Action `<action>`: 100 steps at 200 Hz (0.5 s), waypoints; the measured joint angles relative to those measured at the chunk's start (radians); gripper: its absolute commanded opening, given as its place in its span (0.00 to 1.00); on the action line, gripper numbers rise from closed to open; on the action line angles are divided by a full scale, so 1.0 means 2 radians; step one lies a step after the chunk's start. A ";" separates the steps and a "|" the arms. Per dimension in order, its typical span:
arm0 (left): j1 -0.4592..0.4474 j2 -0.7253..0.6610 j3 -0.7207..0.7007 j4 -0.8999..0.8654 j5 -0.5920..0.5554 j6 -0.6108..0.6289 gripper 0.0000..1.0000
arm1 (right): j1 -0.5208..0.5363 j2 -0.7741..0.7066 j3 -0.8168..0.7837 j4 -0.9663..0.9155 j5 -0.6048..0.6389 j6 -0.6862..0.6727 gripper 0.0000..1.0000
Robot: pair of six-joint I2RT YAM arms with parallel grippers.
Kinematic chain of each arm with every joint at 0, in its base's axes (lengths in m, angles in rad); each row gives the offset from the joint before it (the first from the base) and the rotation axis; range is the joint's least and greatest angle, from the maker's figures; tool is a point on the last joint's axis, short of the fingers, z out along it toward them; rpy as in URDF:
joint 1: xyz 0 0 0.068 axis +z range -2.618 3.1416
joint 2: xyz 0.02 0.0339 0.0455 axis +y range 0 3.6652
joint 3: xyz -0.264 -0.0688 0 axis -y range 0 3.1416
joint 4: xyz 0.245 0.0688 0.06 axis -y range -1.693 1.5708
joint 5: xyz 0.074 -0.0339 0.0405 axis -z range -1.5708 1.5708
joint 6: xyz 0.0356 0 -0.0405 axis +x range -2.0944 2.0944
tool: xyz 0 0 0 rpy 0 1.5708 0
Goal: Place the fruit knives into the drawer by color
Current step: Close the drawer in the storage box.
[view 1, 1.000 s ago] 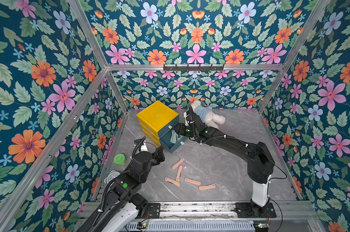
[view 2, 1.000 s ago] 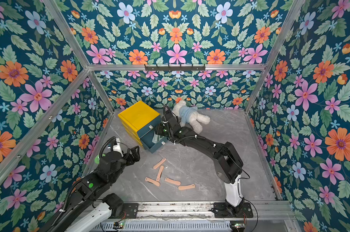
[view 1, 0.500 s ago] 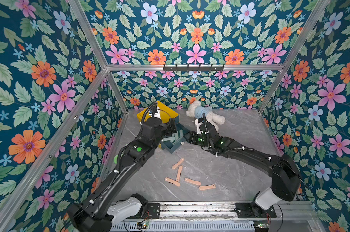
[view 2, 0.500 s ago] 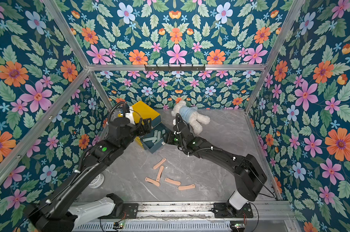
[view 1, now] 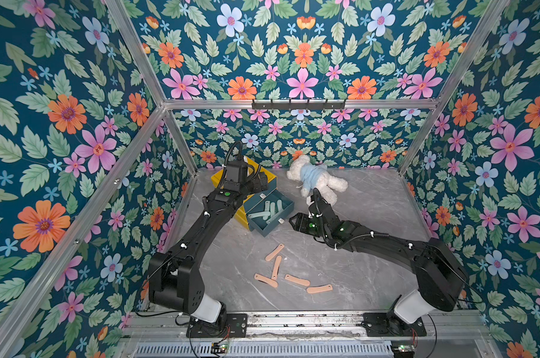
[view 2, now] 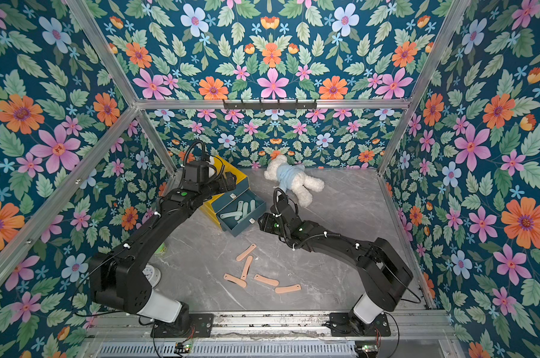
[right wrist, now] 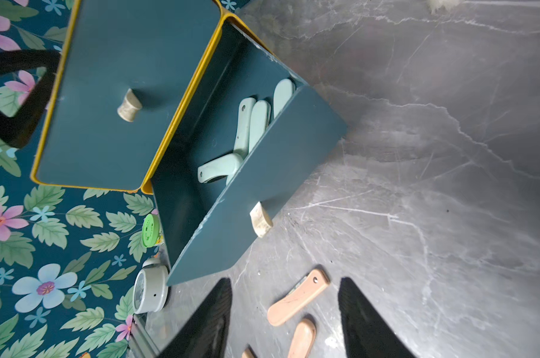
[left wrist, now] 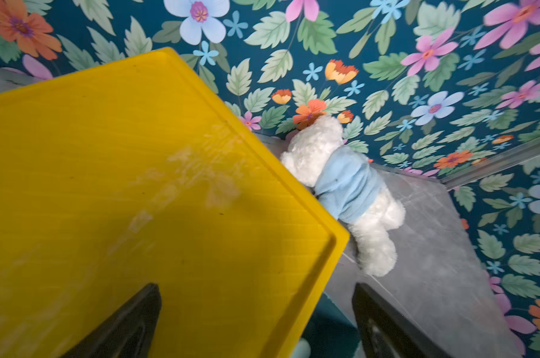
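Note:
Several salmon pink fruit knives point(view 1: 276, 267) point(view 2: 247, 266) lie loose on the grey table in front of the drawer. The teal drawer point(view 1: 285, 203) point(view 2: 231, 227) stands pulled out of the yellow cabinet point(view 1: 219, 179) point(left wrist: 138, 186) and holds several pale teal knives point(view 1: 267, 210) point(right wrist: 250, 124). My left gripper point(view 1: 262, 179) point(left wrist: 256, 310) hovers open over the cabinet's top near its corner. Open and empty, my right gripper point(view 1: 295, 221) point(right wrist: 285, 280) hangs just right of the drawer's front, with a pink knife point(right wrist: 298, 297) on the table below it.
A white teddy bear in a blue top point(view 1: 316, 179) point(left wrist: 349, 192) lies at the back, right of the cabinet. The upper drawer point(right wrist: 113, 62) is shut. A green lid point(right wrist: 151, 231) and a small grey clock point(right wrist: 151, 291) point(view 2: 151, 274) sit left of the cabinet by the wall.
My left arm swung from the front left up over the yellow cabinet. My right gripper pulled back out of the drawer toward the front and opened a little wider.

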 measured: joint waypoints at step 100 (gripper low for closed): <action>0.001 0.000 -0.047 0.088 0.016 -0.001 0.99 | -0.001 0.162 0.151 0.016 -0.022 0.015 0.59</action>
